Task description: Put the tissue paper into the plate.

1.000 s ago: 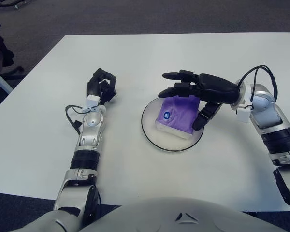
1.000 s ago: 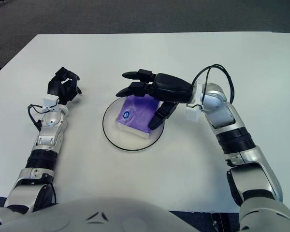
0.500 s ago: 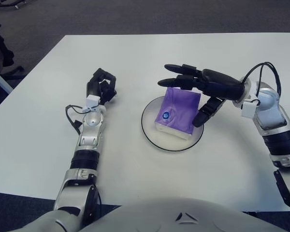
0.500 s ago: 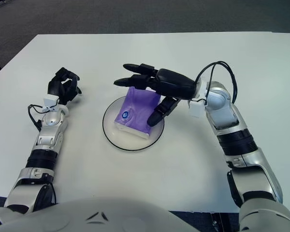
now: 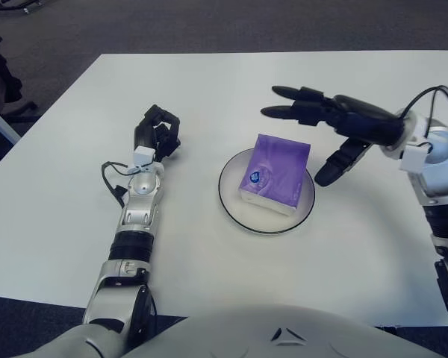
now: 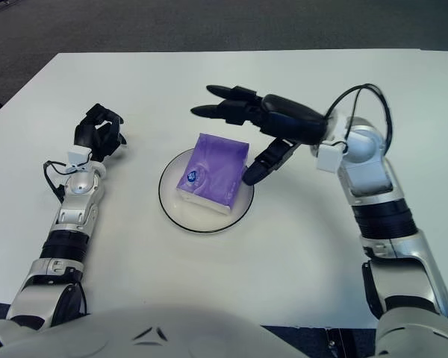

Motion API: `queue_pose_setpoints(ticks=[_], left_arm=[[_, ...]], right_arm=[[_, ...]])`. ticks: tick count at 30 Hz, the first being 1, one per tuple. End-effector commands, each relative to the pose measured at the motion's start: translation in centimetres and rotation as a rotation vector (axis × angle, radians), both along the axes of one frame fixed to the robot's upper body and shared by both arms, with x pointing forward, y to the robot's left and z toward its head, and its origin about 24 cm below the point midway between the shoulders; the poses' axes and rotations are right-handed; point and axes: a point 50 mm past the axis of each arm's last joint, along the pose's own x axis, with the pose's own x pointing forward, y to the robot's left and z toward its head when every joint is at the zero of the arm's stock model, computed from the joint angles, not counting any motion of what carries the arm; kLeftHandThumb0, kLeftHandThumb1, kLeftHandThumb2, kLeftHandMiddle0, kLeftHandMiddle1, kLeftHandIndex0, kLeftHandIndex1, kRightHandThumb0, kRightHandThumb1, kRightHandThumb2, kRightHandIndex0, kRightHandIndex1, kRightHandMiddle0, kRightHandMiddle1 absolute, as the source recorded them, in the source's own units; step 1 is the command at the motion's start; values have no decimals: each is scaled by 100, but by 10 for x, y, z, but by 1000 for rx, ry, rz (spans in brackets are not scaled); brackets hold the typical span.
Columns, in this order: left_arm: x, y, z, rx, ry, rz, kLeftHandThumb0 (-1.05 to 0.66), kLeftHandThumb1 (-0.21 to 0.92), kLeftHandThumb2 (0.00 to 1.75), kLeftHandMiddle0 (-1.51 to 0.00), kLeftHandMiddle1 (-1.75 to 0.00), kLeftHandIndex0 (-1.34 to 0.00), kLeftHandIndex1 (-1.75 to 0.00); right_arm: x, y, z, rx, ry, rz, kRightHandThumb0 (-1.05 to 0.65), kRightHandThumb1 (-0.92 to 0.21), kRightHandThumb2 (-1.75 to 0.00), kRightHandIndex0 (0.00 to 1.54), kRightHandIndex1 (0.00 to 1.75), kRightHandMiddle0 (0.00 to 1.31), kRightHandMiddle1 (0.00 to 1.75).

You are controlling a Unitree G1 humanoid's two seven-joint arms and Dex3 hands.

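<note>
The tissue pack (image 5: pixel 275 171) is seen lying in the plate (image 5: pixel 232 205) (task apparently done). The right hand (image 5: pixel 336 138), fingers spread and empty, is held just to its right; the left hand (image 5: pixel 157 130) is parked clenched, far left on the bench (image 5: pixel 209 89).

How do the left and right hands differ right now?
The left hand rests on the white table, well left of the plate, fingers curled and holding nothing. The right hand hovers up and to the right of the purple tissue pack, fingers spread, touching nothing. The left forearm runs straight up the table; the right reaches in from the side. Both are black, multi-fingered and empty.
</note>
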Motion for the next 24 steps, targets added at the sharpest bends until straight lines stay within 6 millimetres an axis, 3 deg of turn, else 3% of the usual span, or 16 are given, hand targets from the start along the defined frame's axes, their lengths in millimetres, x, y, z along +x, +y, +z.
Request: queue_pose_setpoints(ticks=[1, 7, 15, 24], left_arm=[[-31, -2, -58, -35, 210, 25, -38, 92, 50, -88, -175, -63, -170], [-30, -1, -58, -33, 211, 25, -38, 92, 50, -89, -175, -63, -170], [-30, -1, -58, -30, 212, 24, -38, 92, 50, -89, -175, -63, -170], [-30, 0, -58, -26, 213, 21, -38, 92, 50, -90, -175, -63, -170]], right_arm=[[-1, -15, 3, -24, -115, -109, -29, -92, -27, 0, 0, 8, 1], [11, -30, -4, 47, -103, -262, -38, -92, -29, 5, 2, 8, 1], [26, -54, -29, 147, -159, -480, -35, -92, -21, 18, 4, 17, 5], [32, -69, -41, 266, -197, -598, -42, -92, -14, 26, 2, 23, 5]])
